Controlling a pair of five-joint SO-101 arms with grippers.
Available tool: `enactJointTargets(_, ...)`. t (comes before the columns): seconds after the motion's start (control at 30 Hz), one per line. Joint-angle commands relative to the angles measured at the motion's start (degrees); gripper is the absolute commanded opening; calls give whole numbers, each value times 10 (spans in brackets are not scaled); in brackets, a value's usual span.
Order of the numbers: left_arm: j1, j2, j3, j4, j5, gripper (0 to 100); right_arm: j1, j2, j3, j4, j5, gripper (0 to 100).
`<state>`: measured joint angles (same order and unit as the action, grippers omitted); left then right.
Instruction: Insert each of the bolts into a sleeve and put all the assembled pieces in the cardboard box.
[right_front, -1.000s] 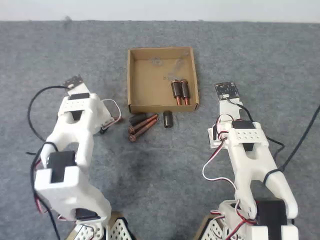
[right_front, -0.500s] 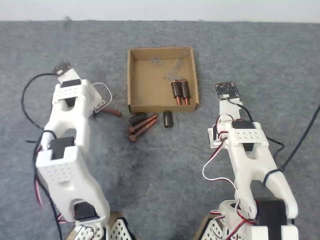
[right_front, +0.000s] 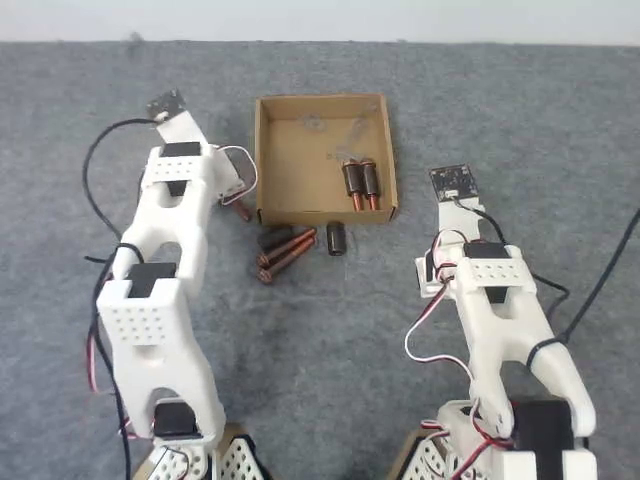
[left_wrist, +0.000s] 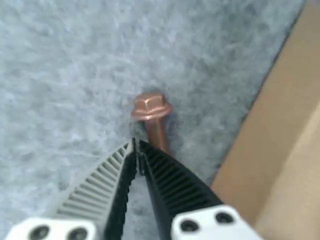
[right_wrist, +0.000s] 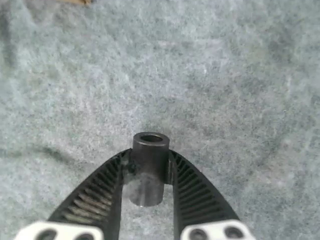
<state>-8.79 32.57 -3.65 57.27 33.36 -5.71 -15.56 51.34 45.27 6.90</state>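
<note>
- Your left pincer (left_wrist: 136, 145) has its tips pressed together. A copper bolt (left_wrist: 151, 107) pokes its hex head out beyond them, and its shank runs under one finger. You cannot tell whether the bolt is truly pinched.
- That bolt sits just beside the outer wall of the cardboard box (left_wrist: 280, 125), over the grey surface (left_wrist: 60, 60).
- Your right pincer (right_wrist: 149, 156) pinches a black sleeve (right_wrist: 148, 172), with the open bore facing the wrist camera.
- From above, two assembled pieces (right_front: 353, 178) lie side by side in the box, against its near wall.
- Two loose bolts (right_front: 290, 247) lie on the surface in front of the box, with a dark sleeve (right_front: 275, 239) touching them and a second sleeve (right_front: 335, 239) just beside.
</note>
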Motion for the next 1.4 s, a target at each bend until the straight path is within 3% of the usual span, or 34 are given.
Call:
enactJointTargets(0.0,-1,-61,-28,7,20,13,2,-6,-3,-13,13,6)
enactJointTargets(0.17,0,-62,-29,8,84,16,2,-6,-3,-13,13,6)
enactJointTargets(0.4,0,-61,-29,8,85,160,2,-6,-3,-13,13,6)
enactJointTargets(0.9,0,-38,-41,-40,85,145,1,29,-20,-9,13,6)
enactJointTargets(1.37,0,108,-201,52,84,126,1,27,-20,-9,13,6)
